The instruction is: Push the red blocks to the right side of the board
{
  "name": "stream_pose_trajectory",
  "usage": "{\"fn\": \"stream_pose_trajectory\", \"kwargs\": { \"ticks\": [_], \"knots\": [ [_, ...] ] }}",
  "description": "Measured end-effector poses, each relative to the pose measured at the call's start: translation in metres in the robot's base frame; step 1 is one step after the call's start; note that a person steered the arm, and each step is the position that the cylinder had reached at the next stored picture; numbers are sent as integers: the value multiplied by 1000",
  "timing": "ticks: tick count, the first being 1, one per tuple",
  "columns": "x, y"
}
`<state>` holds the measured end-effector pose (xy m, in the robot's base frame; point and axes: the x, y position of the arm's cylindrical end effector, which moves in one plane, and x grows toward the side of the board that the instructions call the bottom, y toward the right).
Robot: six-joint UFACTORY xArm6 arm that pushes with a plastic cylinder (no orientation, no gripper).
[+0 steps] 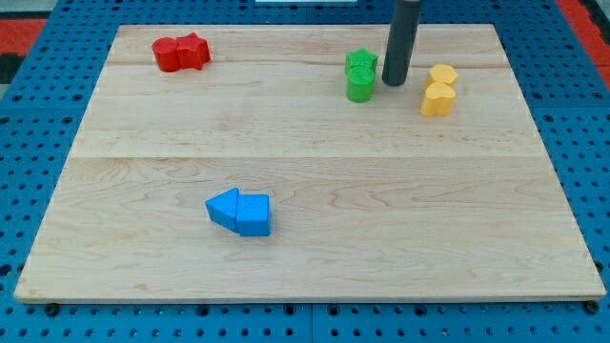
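Two red blocks touch each other near the view's top left: a rounded one [167, 53] and a star-shaped one [194, 50]. My tip [395, 82] stands near the top, right of the middle, far to the right of the red blocks. It is just right of a green pair, a star-shaped block [360, 62] above a cylinder [359, 86]. It is left of two yellow blocks, one [442, 75] above the other [437, 99].
Two blue blocks lie together left of centre toward the view's bottom, a triangular one [223, 208] and a squarish one [254, 214]. The wooden board [315, 267] lies on a blue perforated base [29, 143].
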<state>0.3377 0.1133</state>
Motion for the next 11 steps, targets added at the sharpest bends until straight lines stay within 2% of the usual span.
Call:
{"fn": "stream_pose_trajectory", "kwargs": {
  "ticks": [1,2,3,4,6,7,8,9,10,11],
  "knots": [
    [46,-18],
    [51,-116],
    [13,-220],
    [-42,-280],
    [-37,-324],
    [-59,-355],
    [-79,-341],
    [-80,-286],
    [-87,-289],
    [-123,-275]
  ]
}}
